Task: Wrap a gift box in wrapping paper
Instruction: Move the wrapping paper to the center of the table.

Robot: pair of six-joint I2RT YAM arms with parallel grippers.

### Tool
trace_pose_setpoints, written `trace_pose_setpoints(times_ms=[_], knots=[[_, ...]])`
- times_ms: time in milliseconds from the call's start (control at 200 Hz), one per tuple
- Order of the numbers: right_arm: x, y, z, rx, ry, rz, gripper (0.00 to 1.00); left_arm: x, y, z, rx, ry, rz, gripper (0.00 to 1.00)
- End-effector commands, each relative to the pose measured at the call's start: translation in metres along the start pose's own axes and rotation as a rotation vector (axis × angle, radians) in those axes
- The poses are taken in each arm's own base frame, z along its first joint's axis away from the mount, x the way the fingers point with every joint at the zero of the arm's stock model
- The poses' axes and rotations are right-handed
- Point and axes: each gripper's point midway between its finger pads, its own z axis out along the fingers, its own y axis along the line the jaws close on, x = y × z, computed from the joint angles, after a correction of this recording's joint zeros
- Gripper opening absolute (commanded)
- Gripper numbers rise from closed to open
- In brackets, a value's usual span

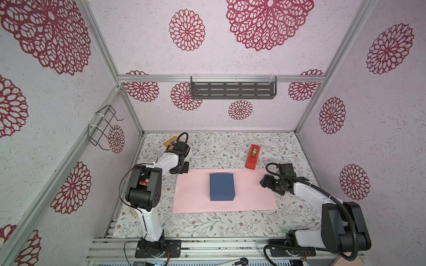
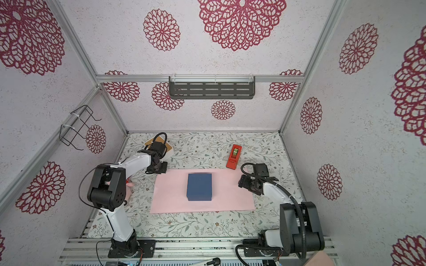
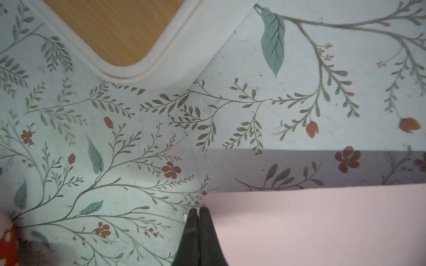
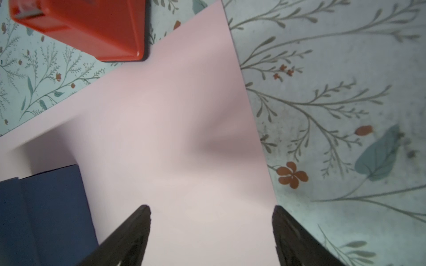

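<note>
The navy gift box (image 1: 222, 187) (image 2: 199, 186) sits in the middle of the pale pink wrapping paper (image 1: 196, 198) (image 2: 230, 195), which lies spread on the floral table. My left gripper (image 1: 182, 170) (image 3: 198, 210) is at the sheet's far left corner, shut on that corner of the wrapping paper (image 3: 322, 225). The pinched corner is raised and casts a shadow on the table. My right gripper (image 1: 262, 182) (image 4: 211, 209) hangs open over the sheet's right edge with nothing between its fingers. In the right wrist view the wrapping paper (image 4: 173, 126) and the gift box (image 4: 41, 218) both show.
A red tape dispenser (image 1: 252, 156) (image 4: 87, 30) stands just beyond the sheet's far right corner. A white box with a wooden top (image 1: 169, 141) (image 3: 115, 30) sits at the far left behind my left wrist. A grey shelf (image 1: 232, 89) hangs on the back wall.
</note>
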Motion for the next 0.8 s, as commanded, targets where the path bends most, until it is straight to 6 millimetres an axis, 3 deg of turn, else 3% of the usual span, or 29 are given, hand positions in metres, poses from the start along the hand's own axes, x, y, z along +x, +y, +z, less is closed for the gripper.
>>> trace_pose_setpoints(times_ms=[0, 175, 375, 605, 795], knots=[[-0.011, 0.006, -0.010, 0.013, -0.035, -0.031, 0.84, -0.004, 0.014, 0.003, -0.060, 0.005, 0.031, 0.00], [-0.004, 0.001, -0.011, 0.047, -0.009, -0.041, 0.85, -0.007, 0.024, 0.005, -0.087, -0.005, 0.014, 0.00], [0.011, 0.003, -0.013, 0.090, 0.040, -0.076, 0.85, -0.017, 0.021, 0.001, -0.065, -0.047, -0.017, 0.09], [0.024, 0.001, -0.011, 0.108, 0.079, -0.073, 0.85, -0.027, 0.020, -0.013, -0.041, -0.103, -0.084, 0.37], [0.026, -0.006, -0.020, 0.153, 0.094, -0.098, 0.88, -0.031, 0.022, -0.054, 0.014, -0.238, -0.214, 0.62]])
